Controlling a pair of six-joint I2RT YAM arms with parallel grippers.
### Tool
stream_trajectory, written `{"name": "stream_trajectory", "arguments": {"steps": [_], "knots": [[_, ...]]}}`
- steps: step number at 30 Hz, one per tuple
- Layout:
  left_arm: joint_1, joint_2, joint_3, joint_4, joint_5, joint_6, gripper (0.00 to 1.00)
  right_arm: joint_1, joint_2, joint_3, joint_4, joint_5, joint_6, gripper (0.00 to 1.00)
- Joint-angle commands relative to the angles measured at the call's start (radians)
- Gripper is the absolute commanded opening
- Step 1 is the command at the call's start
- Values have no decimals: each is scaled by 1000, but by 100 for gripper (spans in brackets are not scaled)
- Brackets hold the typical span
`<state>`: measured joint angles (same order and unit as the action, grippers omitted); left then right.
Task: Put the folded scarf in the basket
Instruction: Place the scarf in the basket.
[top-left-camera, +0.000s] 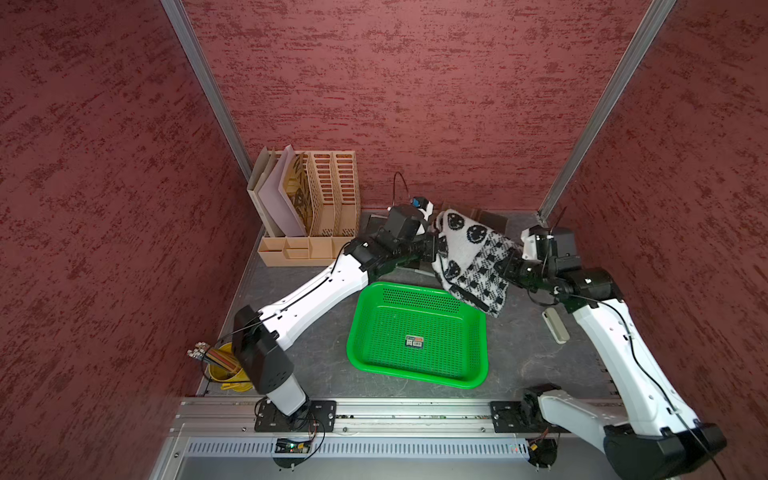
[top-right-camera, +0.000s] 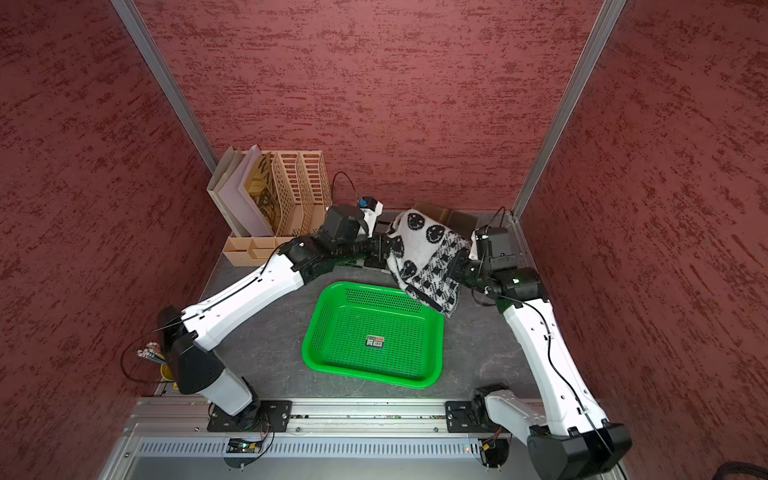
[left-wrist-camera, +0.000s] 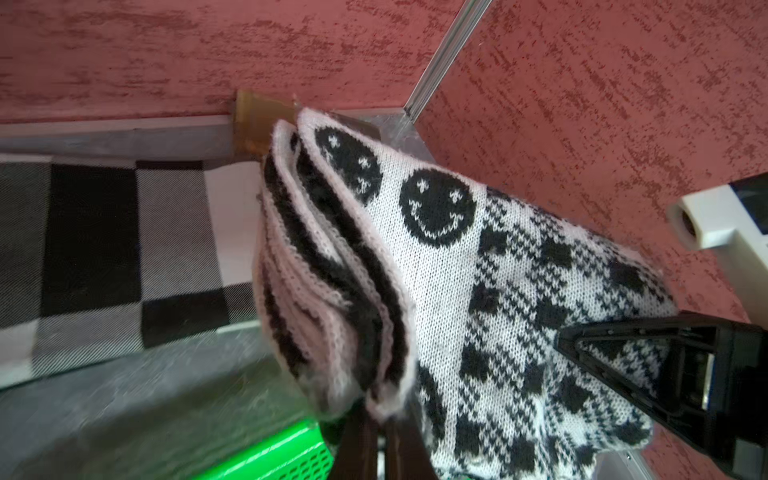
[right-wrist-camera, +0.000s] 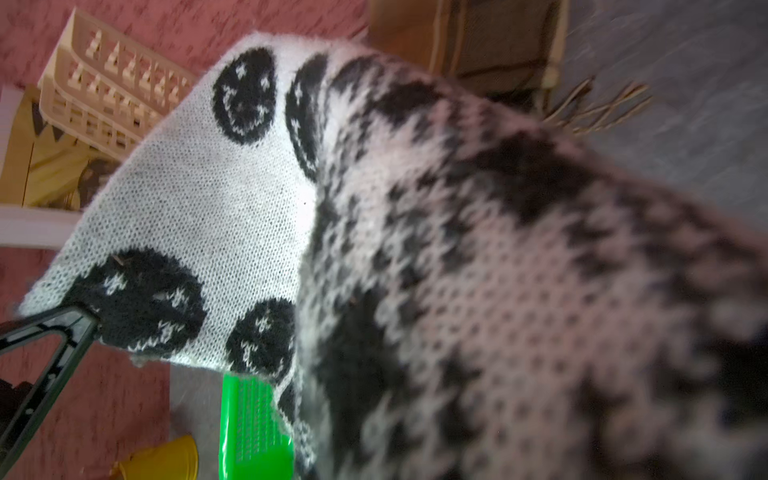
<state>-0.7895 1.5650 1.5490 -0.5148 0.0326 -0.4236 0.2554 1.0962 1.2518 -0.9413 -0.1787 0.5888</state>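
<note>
scarf (top-left-camera: 469, 257), 1, folded, pinched by left end effector (left-wrist-camera: 382, 424) and right end effector (top-left-camera: 507, 266), 1 basket (top-left-camera: 386, 332)

Basket (top-left-camera: 386, 332) floor free; scarf (top-left-camera: 469, 257) overhanging far corner

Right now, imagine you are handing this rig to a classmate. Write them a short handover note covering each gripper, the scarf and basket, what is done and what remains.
Grippers: the left gripper is shut on one edge of the folded scarf. The right gripper is shut on the opposite edge.
Scarf: held up off the table between both arms. In both top views its lower corner appears over the far right corner of the basket.
Basket: on the table, holding only its sticker.
Done: scarf folded, gripped, raised.
Left: carry it over the basket's middle, lower it, open both grippers.
</note>
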Motion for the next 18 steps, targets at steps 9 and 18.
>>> {"name": "stream_trajectory", "arguments": {"steps": [9, 18], "knots": [[-117, -382, -427, -59, -226, -194, 0, 253, -50, -169, 74, 43, 92, 0], [-261, -491, -519, -189, -433, -308, 0, 366, -27, -230, 111, 90, 131, 0]]}}
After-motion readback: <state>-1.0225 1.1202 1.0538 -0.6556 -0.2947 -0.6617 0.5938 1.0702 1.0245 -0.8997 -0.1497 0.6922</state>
